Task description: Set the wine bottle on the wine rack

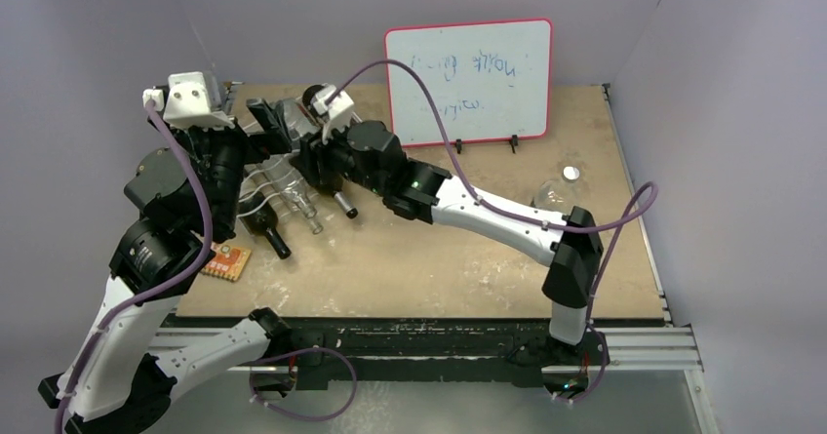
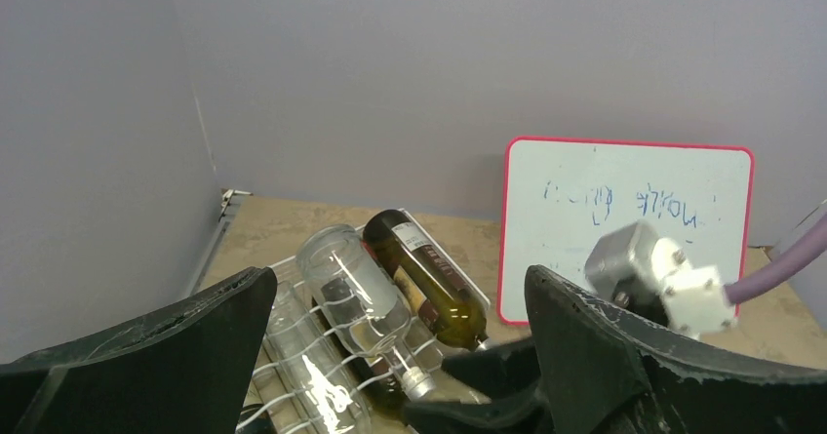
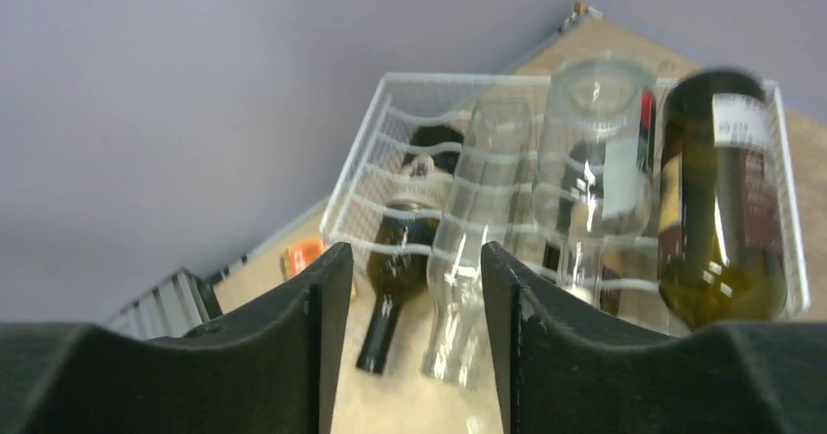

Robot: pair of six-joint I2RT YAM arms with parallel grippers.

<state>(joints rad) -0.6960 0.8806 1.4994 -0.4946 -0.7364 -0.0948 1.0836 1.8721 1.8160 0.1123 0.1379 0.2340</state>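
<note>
The white wire wine rack (image 3: 390, 176) stands at the table's back left, and it also shows in the top view (image 1: 255, 192) and the left wrist view (image 2: 293, 356). Several bottles lie on it. On the upper tier are a dark green labelled wine bottle (image 3: 722, 210) (image 2: 429, 278) and one clear bottle (image 3: 595, 161) (image 3: 478, 219). A dark bottle (image 3: 400, 258) lies below them. My right gripper (image 3: 414, 254) (image 1: 304, 159) is half open and empty in front of the bottle necks. My left gripper (image 2: 395, 278) (image 1: 268, 127) is open wide and empty above the rack.
A pink-framed whiteboard (image 1: 468, 81) stands at the back. A clear glass object (image 1: 554, 197) and a white cap (image 1: 571, 172) lie at the right. An orange card (image 1: 226, 260) lies near the left front. Grey walls enclose the table, and the two arms crowd the rack.
</note>
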